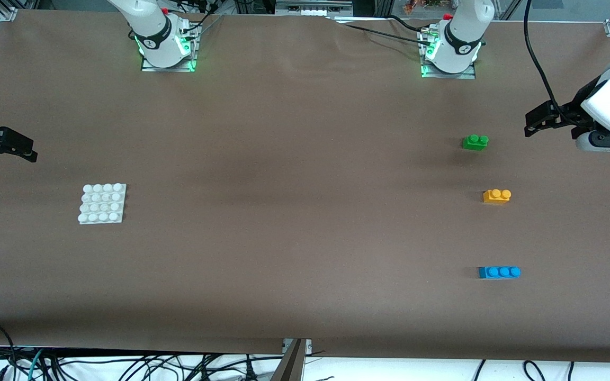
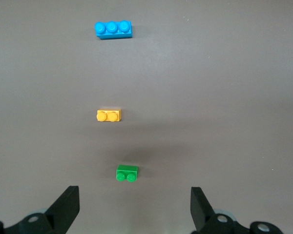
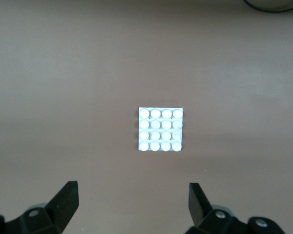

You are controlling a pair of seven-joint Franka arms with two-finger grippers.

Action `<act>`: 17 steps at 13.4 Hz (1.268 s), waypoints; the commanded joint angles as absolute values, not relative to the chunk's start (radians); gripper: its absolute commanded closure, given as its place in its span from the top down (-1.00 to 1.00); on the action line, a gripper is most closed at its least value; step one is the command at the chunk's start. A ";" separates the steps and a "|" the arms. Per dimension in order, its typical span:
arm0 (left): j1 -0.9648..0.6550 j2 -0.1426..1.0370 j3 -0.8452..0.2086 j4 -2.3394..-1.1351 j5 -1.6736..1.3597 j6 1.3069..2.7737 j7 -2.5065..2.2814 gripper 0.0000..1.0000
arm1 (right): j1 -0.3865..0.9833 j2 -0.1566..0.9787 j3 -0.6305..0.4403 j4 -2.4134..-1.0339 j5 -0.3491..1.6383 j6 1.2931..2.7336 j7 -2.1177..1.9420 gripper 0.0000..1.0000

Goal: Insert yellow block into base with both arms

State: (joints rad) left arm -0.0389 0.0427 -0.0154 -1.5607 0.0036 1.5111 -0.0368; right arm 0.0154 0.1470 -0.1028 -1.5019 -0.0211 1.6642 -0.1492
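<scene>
The yellow block (image 1: 496,196) lies on the brown table toward the left arm's end, studs up; the left wrist view shows the yellow block (image 2: 109,115) too. The white base (image 1: 102,203) lies flat toward the right arm's end, and the right wrist view has the base (image 3: 160,129) at its middle. My left gripper (image 1: 531,123) hangs open and empty above the table at the left arm's end, with its jaws (image 2: 135,197) standing wide. My right gripper (image 1: 27,149) hangs open and empty at the right arm's end, its jaws (image 3: 133,191) wide apart.
A green brick (image 1: 475,142) lies farther from the front camera than the yellow block, and a blue brick (image 1: 499,272) lies nearer. In the left wrist view the green brick (image 2: 127,173) and blue brick (image 2: 113,29) flank the yellow one. Cables hang past the table's near edge.
</scene>
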 commanded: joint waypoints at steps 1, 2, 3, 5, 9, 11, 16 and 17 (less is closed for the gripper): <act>-0.040 0.044 -0.015 -1.534 0.049 1.493 -0.011 1.00 | 0.003 0.146 -0.095 -1.491 -0.006 1.660 -0.137 1.00; -0.040 0.046 -0.015 -1.531 0.048 1.493 0.020 1.00 | 0.003 0.146 -0.095 -1.491 -0.006 1.660 -0.135 1.00; -0.034 0.045 -0.011 -1.531 0.046 1.493 0.038 1.00 | 0.003 0.146 -0.095 -1.491 -0.006 1.658 -0.137 1.00; -0.025 0.044 0.005 -1.505 0.048 1.493 0.038 1.00 | 0.003 0.146 -0.095 -1.491 -0.006 1.657 -0.137 1.00; -0.025 0.048 0.003 -1.508 0.049 1.491 0.029 1.00 | 0.003 0.146 -0.095 -1.491 -0.006 1.658 -0.135 1.00; -0.025 0.049 0.003 -1.511 0.049 1.491 0.029 1.00 | 0.003 0.146 -0.095 -1.491 -0.006 1.658 -0.135 1.00; -0.026 0.049 0.000 -1.509 0.057 1.493 0.034 1.00 | 0.003 0.146 -0.095 -1.491 -0.008 1.657 -0.135 1.00; -0.025 0.049 -0.003 -1.509 0.063 1.491 0.035 1.00 | 0.003 0.146 -0.095 -1.491 -0.008 1.655 -0.135 1.00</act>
State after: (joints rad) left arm -0.0253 0.0463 0.0079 -1.5252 0.0172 1.5099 0.0189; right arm 0.0151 0.1470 -0.1029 -1.5019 -0.0211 1.6642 -0.1475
